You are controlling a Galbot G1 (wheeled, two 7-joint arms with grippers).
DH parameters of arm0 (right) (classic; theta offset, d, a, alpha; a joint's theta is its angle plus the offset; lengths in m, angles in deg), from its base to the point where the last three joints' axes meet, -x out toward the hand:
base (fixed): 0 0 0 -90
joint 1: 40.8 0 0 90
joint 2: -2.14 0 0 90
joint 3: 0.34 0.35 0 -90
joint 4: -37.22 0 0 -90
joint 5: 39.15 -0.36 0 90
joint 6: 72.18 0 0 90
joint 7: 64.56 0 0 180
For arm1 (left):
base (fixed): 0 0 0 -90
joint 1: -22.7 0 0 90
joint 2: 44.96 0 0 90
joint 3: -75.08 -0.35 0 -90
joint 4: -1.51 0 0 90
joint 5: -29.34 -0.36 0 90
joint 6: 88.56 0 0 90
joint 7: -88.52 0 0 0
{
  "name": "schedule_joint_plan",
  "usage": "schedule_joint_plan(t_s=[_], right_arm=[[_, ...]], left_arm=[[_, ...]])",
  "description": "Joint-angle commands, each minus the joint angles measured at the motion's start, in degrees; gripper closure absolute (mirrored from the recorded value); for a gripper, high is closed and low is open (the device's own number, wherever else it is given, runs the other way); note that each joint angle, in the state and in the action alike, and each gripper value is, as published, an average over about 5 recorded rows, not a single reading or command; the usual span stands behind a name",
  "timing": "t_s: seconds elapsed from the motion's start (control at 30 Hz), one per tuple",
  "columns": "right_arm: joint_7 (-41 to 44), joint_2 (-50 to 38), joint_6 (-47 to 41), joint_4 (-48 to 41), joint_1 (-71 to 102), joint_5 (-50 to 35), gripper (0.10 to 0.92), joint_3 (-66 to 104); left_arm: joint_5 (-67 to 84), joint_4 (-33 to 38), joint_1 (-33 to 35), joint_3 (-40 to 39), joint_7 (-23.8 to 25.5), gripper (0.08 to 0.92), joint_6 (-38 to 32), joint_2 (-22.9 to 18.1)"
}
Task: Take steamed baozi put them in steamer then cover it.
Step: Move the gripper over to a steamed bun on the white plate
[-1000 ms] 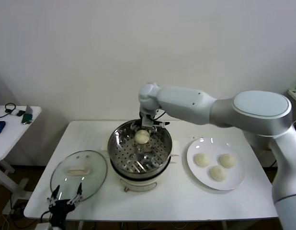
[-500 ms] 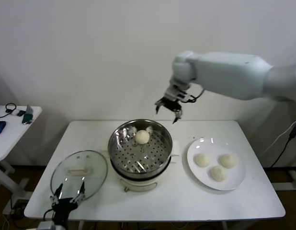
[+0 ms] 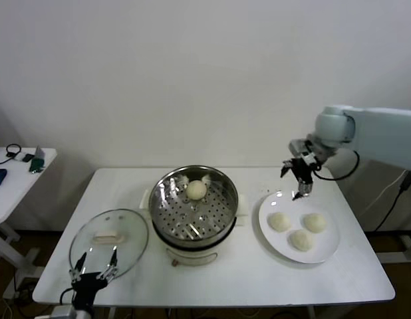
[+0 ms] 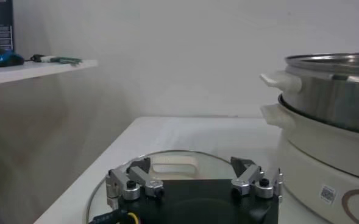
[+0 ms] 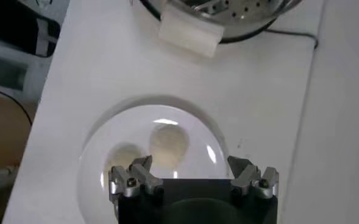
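One baozi (image 3: 196, 190) lies in the shiny steamer (image 3: 225, 206) on its cream cooker base, mid-table. Three more baozi (image 3: 280, 222) (image 3: 314, 222) (image 3: 301, 240) lie on a white plate (image 3: 332, 248) to the right. My right gripper (image 3: 298, 179) is open and empty, in the air over the plate's far edge. In the right wrist view (image 5: 190, 165) it hovers above the plate (image 5: 91, 164), where two baozi (image 5: 167, 143) (image 5: 122, 157) show. The glass cover (image 3: 86, 242) lies flat at the front left. My left gripper (image 3: 94, 272) is open and parked at the cover's near edge; the left wrist view (image 4: 191, 165) shows the same.
A side table (image 3: 12, 183) with small items stands at the far left. The steamer's side (image 4: 334, 97) fills one side of the left wrist view. Bare tabletop lies between the steamer and the plate and along the front edge.
My right gripper left the baozi in the steamer and swung right to above the plate. The left gripper stayed put.
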Motion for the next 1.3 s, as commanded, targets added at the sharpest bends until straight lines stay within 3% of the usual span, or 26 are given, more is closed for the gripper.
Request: schedule_joint_plan(t_s=[0.03, 0.4, 1.07, 1.3], right_arm=[[-4.0, -3.2, -7.3, -3.0, 13.3, 2.5, 0.203, 6.3], [-4.4, 2.8, -6.6, -12.6, 25.7, 6.6, 0.203, 15.9], [-3.7, 7.7, -5.6, -20.0, 30.4, 8.8, 0.203, 18.6], [-2.9, 8.3, -4.9, -22.0, 30.6, 8.9, 0.238, 19.1]], left_arm=[[-0.1, -0.1, 0.1, -0.1, 0.0, 0.177, -0.1, -0.2], [-0.3, -0.5, 0.8, 0.1, 0.0, 0.177, -0.5, -0.7], [-0.4, -1.4, 0.8, 0.0, -0.1, 0.177, -0.6, -0.6], [-0.3, -1.3, 0.7, 0.1, -0.2, 0.177, -0.7, -0.5]])
